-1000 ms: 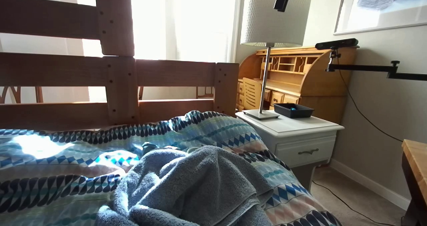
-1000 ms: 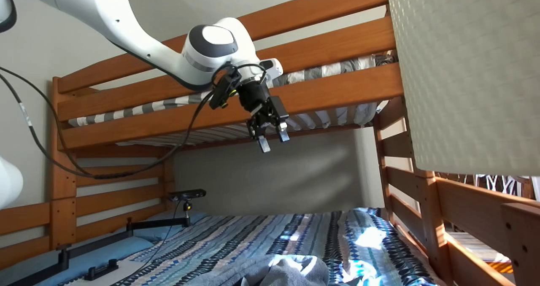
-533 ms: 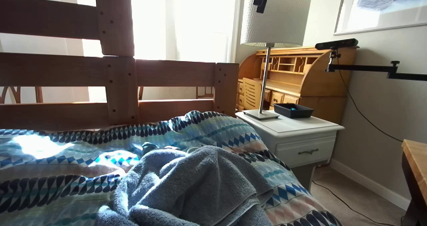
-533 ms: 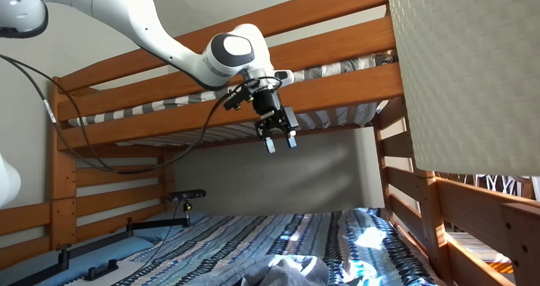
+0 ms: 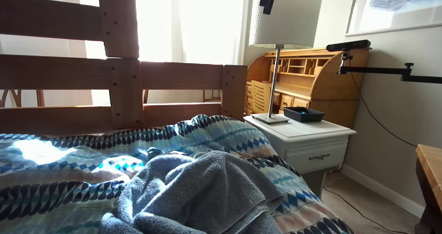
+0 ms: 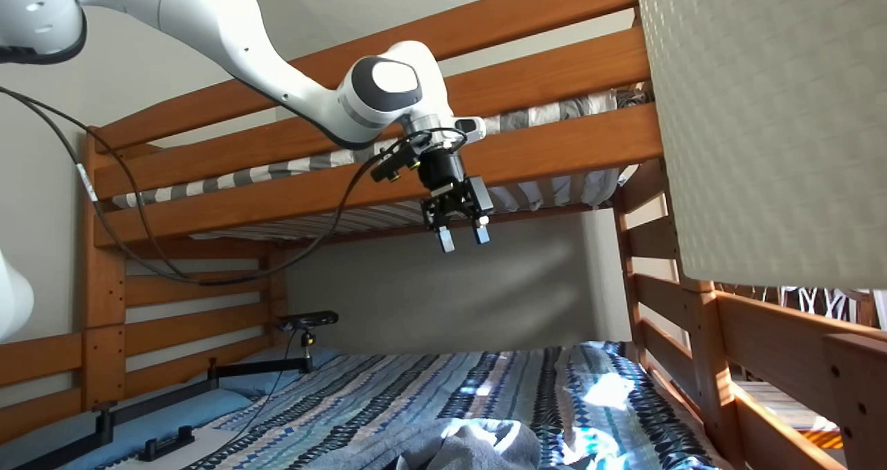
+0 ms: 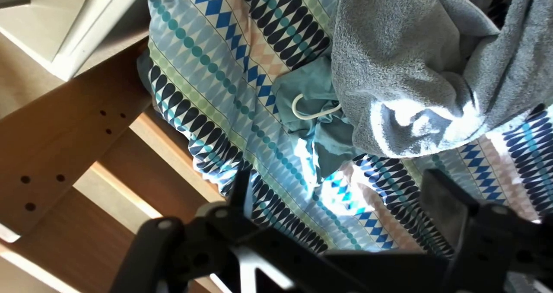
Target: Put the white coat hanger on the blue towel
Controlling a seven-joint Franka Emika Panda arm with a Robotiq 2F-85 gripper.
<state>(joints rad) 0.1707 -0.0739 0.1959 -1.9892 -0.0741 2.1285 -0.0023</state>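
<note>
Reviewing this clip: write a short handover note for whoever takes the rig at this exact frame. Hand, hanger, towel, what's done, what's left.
Hand: open and empty, raised above the patterned bedspread.
Blue towel: heaped on the bedspread.
White coat hanger: only the hook shows, in the wrist view, lying over teal cloth beside the towel and reaching its edge. The rest is hidden; can't tell what covers it.
Done: no placement visible; the hanger is not in the hand.
Left: grasp the hanger, probably by the exposed hook, free it, lay it on top of the towel.
</note>
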